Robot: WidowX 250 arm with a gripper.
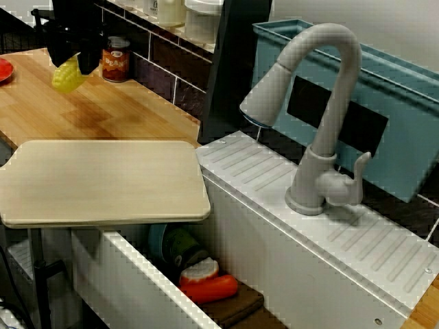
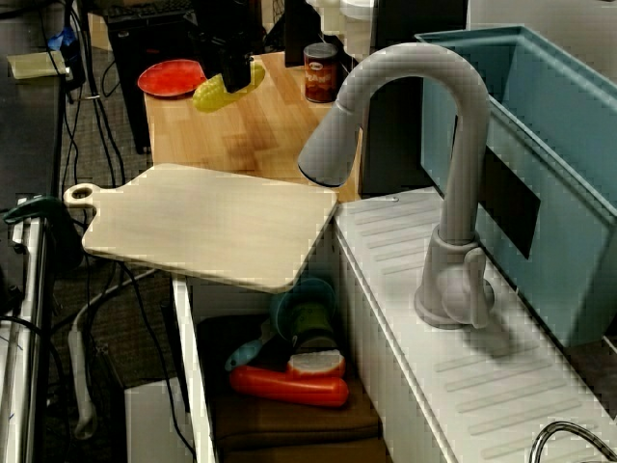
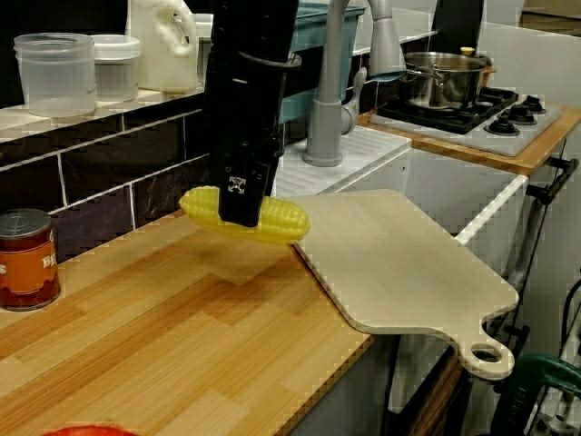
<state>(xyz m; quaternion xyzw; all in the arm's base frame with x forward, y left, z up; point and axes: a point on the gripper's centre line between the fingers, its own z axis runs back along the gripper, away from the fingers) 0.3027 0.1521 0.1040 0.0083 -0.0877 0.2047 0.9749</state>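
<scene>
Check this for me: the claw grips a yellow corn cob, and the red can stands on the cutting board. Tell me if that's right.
Not quite. The can stands on the wooden counter, well apart from the cutting board, as the view along the counter shows. The rest holds: the claw does grip the yellow corn cob.

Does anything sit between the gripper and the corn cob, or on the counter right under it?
Nothing visible does. The gripper is shut on the corn cob, over the wooden counter. The can stands off by the wall, and the cutting board lies beside the cob, toward the sink.
</scene>
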